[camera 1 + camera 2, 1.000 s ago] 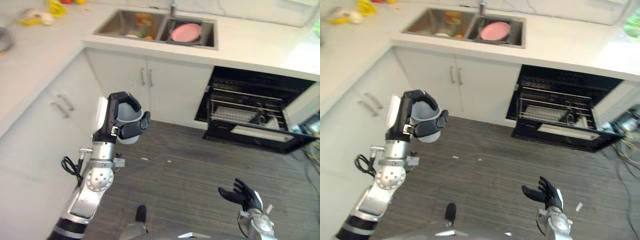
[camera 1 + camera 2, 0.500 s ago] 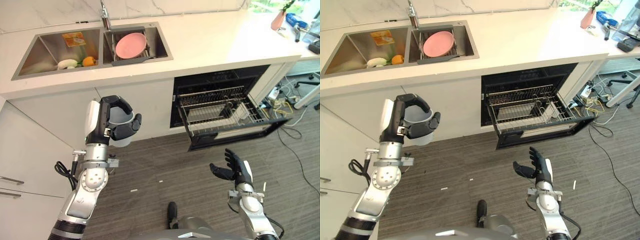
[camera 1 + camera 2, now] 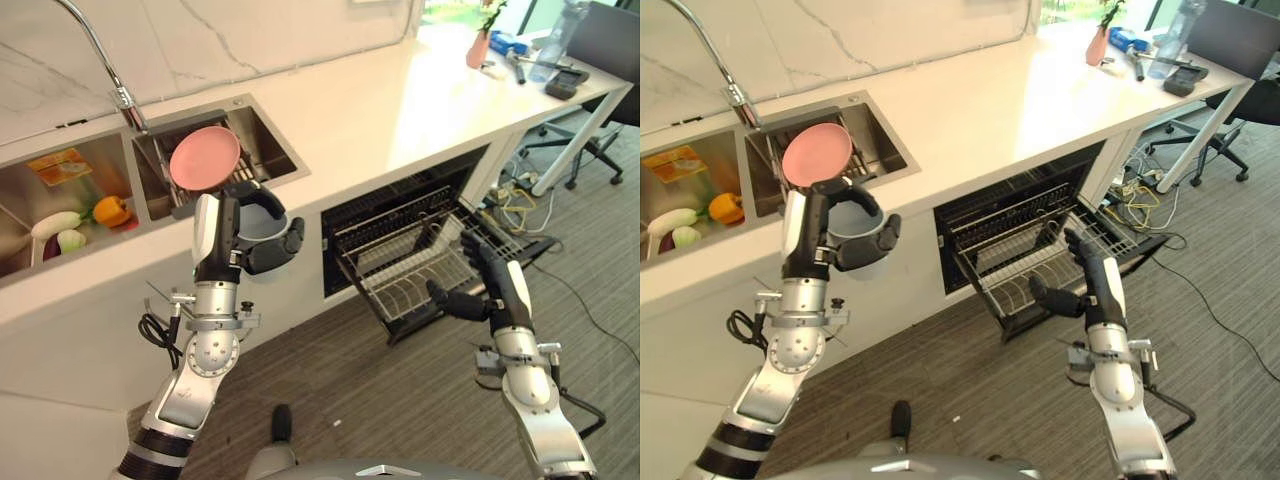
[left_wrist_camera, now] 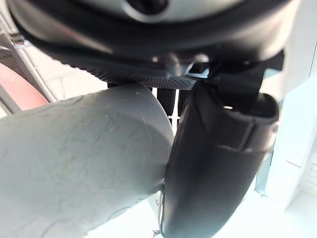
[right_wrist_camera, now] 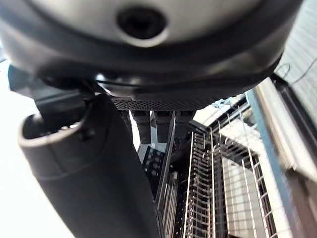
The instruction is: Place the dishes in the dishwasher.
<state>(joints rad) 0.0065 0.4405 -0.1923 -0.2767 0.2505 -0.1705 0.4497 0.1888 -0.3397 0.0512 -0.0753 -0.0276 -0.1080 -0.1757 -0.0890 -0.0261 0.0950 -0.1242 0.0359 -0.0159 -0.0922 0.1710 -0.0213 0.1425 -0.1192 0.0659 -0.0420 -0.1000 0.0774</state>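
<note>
A: Right, status? Desk (image 3: 400, 110) and open dishwasher (image 3: 420, 250) are seen, rack (image 3: 1030, 265) pulled out.

B: Transport step, judged. Grey bowl (image 3: 255, 235) is held in left hand (image 3: 235, 250), fingers curled round it, beside the sink (image 3: 855, 135). Pink plate (image 3: 204, 158) is left in sink.

A: Right hand (image 3: 490, 285)?

B: Fingers spread wide, nothing held, by rack. Next: bowl to be passed to right hand.
</note>
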